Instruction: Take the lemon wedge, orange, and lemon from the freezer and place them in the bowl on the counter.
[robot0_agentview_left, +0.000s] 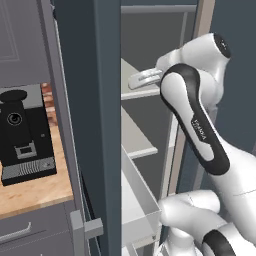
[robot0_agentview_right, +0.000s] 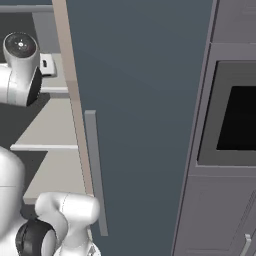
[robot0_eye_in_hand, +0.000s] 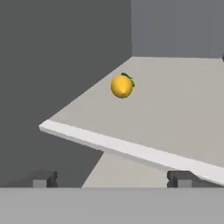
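Observation:
A small yellow-orange whole fruit with a dark green bit at its end, by its look the lemon (robot0_eye_in_hand: 121, 86), rests alone on a light grey freezer shelf (robot0_eye_in_hand: 175, 113). My gripper (robot0_eye_in_hand: 113, 179) is open, its fingertips (robot0_eye_in_hand: 43, 180) spread wide, short of the shelf's front edge and a little below it; the fruit lies well ahead. In the left base view the white hand (robot0_agentview_left: 145, 77) reaches into the open freezer (robot0_agentview_left: 95, 100) at upper-shelf height. The orange, the lemon wedge and the bowl are out of view.
A black coffee machine (robot0_agentview_left: 25, 135) stands on the wood counter (robot0_agentview_left: 30, 197) left of the freezer. A white drawer (robot0_agentview_left: 142, 200) sticks out low in the freezer. The freezer door (robot0_agentview_right: 145, 100) stands open on the left; the door with a bar handle (robot0_agentview_right: 95, 170) beside an oven (robot0_agentview_right: 235, 117) is shut.

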